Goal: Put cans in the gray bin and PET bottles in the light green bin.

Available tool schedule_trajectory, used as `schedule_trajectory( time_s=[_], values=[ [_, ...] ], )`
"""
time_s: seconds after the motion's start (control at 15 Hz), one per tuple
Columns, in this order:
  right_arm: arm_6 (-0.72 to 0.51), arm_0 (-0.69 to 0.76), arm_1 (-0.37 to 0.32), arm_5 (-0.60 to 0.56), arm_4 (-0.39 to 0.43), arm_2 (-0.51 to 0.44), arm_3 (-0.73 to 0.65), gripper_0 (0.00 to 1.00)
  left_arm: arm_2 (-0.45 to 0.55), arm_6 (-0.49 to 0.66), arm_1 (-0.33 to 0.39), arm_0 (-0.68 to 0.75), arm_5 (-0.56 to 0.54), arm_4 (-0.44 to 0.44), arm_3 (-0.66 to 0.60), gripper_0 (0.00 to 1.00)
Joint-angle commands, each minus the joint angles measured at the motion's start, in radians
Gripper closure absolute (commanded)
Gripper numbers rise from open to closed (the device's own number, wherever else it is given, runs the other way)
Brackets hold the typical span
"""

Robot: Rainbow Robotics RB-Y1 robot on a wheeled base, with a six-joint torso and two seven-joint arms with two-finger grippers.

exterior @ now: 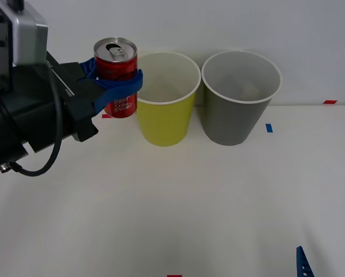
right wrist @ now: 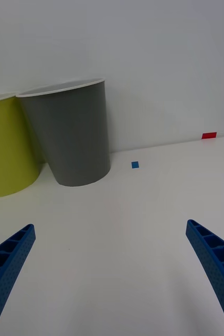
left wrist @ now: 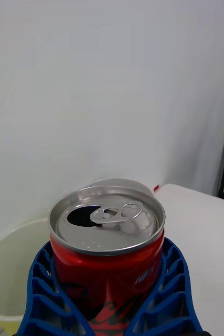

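Right gripper point(exterior: 328, 261): low at the near right corner of the white table point(exterior: 218, 208), blue ribbed fingers point(right wrist: 7, 262) spread wide with nothing between them; its wrist view looks across bare tabletop toward both bins. Left gripper point(exterior: 117, 86): raised above the table at the far left, on a black arm carrying a silver camera block; its blue ribbed fingers point(left wrist: 43, 283) curve around both sides of the can and clamp it. Can point(exterior: 116, 75): small, red, white lettering on the side, silver top with pull tab and an open mouth; held upright in the air, clear of the table, just to the left of the light green bin, its top standing a little above that bin's rim; the left wrist view shows the can top close up point(left wrist: 107, 223) with a pale bin interior below and beside it. Light green bin point(exterior: 165, 101): tall, round, tapered, yellow-green wall, white rim, pale inside; upright at the far middle of the table. Gray bin point(exterior: 239, 98): same form in dark gray with white rim; upright just to the right of the light green bin, rims nearly touching. Small blue tape mark point(exterior: 269, 127): on the table right of the gray bin. Red tape mark point(exterior: 330, 102): at the far right edge by the white wall.
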Motion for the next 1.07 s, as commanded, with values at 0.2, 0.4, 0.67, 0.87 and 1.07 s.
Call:
schedule_trajectory(
  time_s=[0.2,0.4,0.67,0.87,1.07],
  values=[
    [0.000,0.000,0.000,0.000,0.000,0.000,0.000,0.00,0.021,0.031,-0.032,-0.104,-0.002,0.062,0.032,1.00],
    [0.000,0.000,0.000,0.000,0.000,0.000,0.000,0.00,0.007,0.051,-0.046,-0.177,-0.002,0.082,0.095,1.00],
    [0.000,0.000,0.000,0.000,0.000,0.000,0.000,0.00,-0.033,0.079,-0.057,-0.261,-0.031,0.088,0.152,1.00],
    [0.000,0.000,0.000,0.000,0.000,0.000,0.000,0.00,-0.096,0.090,-0.055,-0.330,-0.082,0.077,0.241,1.00],
    [0.000,0.000,0.000,0.000,0.000,0.000,0.000,0.00,-0.177,0.090,-0.055,-0.419,-0.126,0.060,0.343,1.00]
  ],
)
